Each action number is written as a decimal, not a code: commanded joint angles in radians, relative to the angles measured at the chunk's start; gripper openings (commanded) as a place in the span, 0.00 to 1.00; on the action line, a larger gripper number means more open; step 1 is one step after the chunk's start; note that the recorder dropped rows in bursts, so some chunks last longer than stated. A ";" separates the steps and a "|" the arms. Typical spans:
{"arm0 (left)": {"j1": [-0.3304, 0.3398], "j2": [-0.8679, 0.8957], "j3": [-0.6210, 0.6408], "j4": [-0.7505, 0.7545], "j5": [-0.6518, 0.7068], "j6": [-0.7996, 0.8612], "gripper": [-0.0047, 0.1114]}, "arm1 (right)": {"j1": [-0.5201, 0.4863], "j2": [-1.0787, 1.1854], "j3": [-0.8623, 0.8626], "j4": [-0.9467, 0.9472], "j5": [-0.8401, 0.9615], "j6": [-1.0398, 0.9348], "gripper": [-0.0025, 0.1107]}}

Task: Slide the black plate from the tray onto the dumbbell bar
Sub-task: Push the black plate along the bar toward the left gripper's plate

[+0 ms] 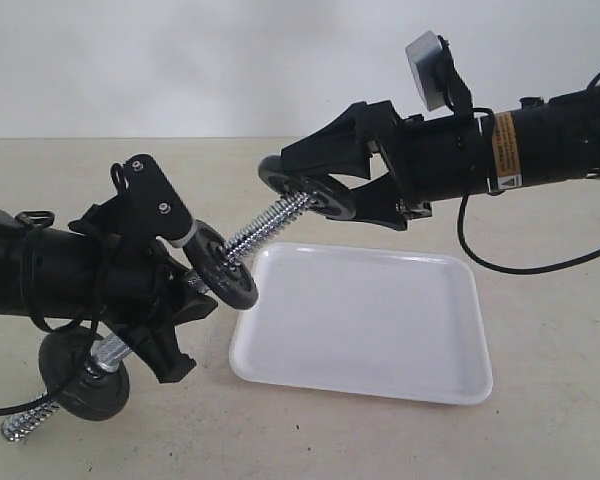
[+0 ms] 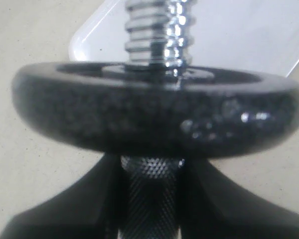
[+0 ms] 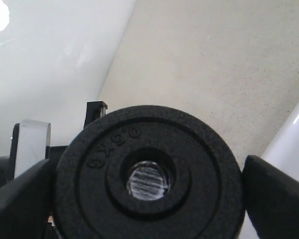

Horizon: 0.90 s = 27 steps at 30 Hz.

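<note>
Your right gripper (image 1: 318,188) is spread about as wide as the black plate (image 3: 194,181) and grips it by its rim, a finger on each side. The plate is up in the air at the high end of the dumbbell bar (image 1: 270,222), and in the right wrist view the threaded tip shows inside its central hole. Your left gripper (image 1: 165,290) is closed tight around the bar's knurled middle and holds it tilted. The low end is down near the table (image 1: 550,420). An inner disc (image 1: 225,268) sits on the bar just beyond the left fingers, and an outer disc (image 1: 83,378) sits near the low end. The white tray (image 1: 365,320) lies flat under the raised end with nothing in it. The table is matt, pale beige and faintly speckled, and a plain white wall (image 1: 230,60) stands behind it
</note>
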<state>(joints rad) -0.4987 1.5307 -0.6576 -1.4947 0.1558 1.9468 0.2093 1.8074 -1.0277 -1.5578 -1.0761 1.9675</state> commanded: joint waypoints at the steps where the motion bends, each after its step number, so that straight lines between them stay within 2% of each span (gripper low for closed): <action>1: 0.001 -0.047 -0.029 -0.099 -0.018 -0.024 0.08 | 0.003 -0.021 -0.011 0.025 -0.064 -0.005 0.02; 11: 0.001 -0.047 -0.061 -0.139 0.083 -0.017 0.08 | 0.125 -0.021 -0.011 0.036 0.062 -0.034 0.02; 27: 0.001 -0.047 -0.061 -0.139 0.083 -0.015 0.08 | 0.139 -0.021 -0.011 0.024 0.046 -0.038 0.02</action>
<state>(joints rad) -0.4968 1.5307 -0.6792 -1.5773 0.2172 1.9508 0.3462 1.8074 -1.0334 -1.5616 -0.9657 1.9438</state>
